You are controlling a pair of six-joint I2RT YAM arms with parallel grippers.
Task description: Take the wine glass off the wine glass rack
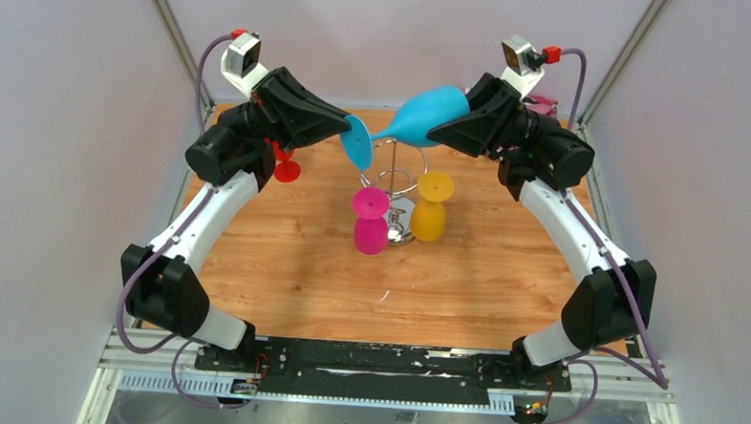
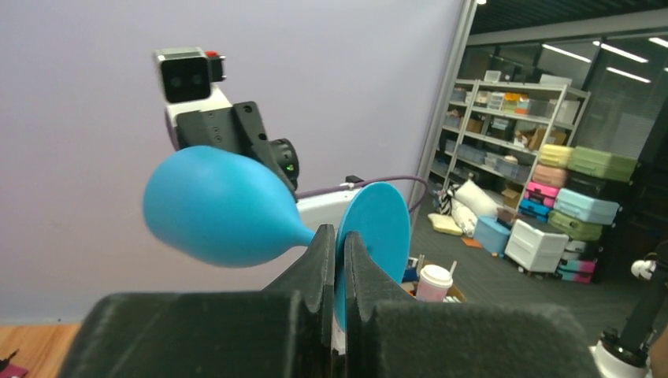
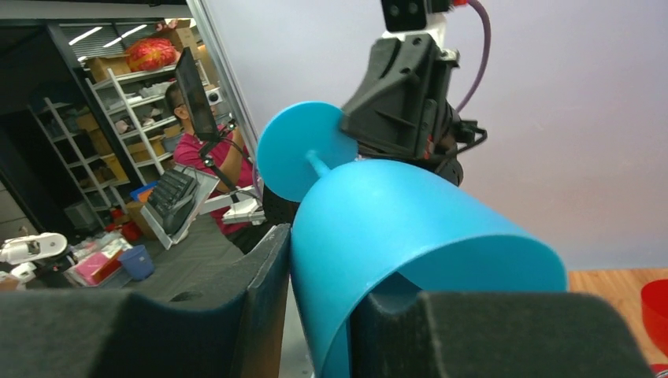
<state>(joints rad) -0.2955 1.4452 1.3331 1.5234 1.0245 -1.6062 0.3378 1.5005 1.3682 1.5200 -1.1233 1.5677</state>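
Left tool (image 2: 339,253) pinches wine glass (image 1: 424,117) foot; right tool (image 3: 319,276) clamps bowl, seemingly above rack (image 1: 400,232).

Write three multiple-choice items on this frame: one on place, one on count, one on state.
1. Where is the blue wine glass?
A) standing on the table
B) in the air, held at both ends
C) hanging on the rack

2. How many glasses sit foot-up at the wine glass rack?
A) none
B) two
C) four

3. The left gripper is:
A) wide open
B) shut on the blue glass's foot
C) out of view

Answers:
1 B: the left gripper and the right gripper carry it.
2 B: the pink glass and the yellow glass.
3 B: its fingers pinch the disc.
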